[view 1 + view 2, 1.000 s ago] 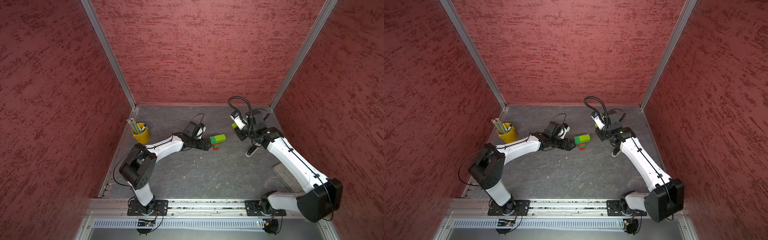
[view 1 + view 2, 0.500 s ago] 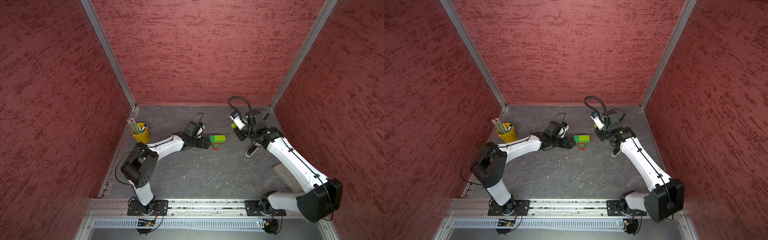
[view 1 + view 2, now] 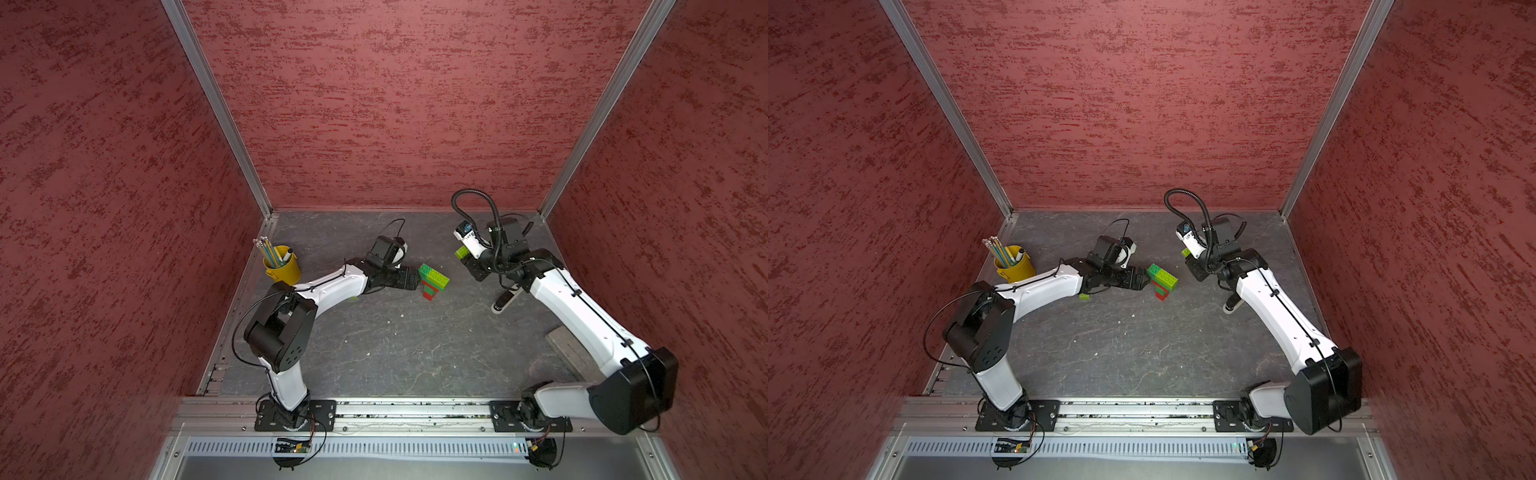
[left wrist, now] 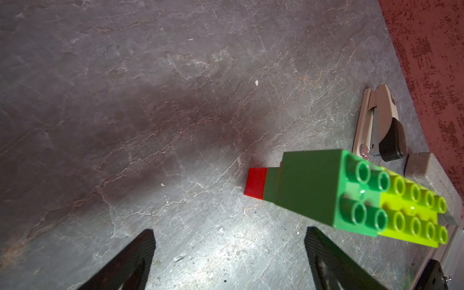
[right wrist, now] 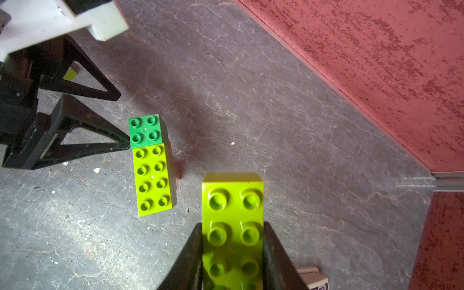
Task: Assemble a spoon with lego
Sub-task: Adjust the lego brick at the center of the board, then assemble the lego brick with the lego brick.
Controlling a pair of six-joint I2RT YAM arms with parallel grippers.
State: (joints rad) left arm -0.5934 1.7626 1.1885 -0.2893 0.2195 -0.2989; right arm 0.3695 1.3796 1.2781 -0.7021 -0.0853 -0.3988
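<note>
Right wrist view: the right gripper is clamped across the long sides of a lime-green oblong studded plastic brick, studs toward the camera, held clear of the table. The spoon, an upright stack of red, dark green and lime plastic bricks, stands on the grey stone-pattern tabletop. Its top layer is a dark green square brick butted against a lime oblong one.

In both top views the spoon is near the table's centre, with the held brick at about 1 o'clock from it and apart. The left gripper sits at 9 o'clock of the spoon, jaws spread and empty. One fingertip is at the dark green end; contact cannot be resolved.

Step judged: seating the held brick on the top studs. The base looks narrow, so tipping is likely, and the left jaws should bracket the stack first. The right arm should square the brick to the stud rows, descend vertically and press straight down, letting go only once the brick is seated.
</note>
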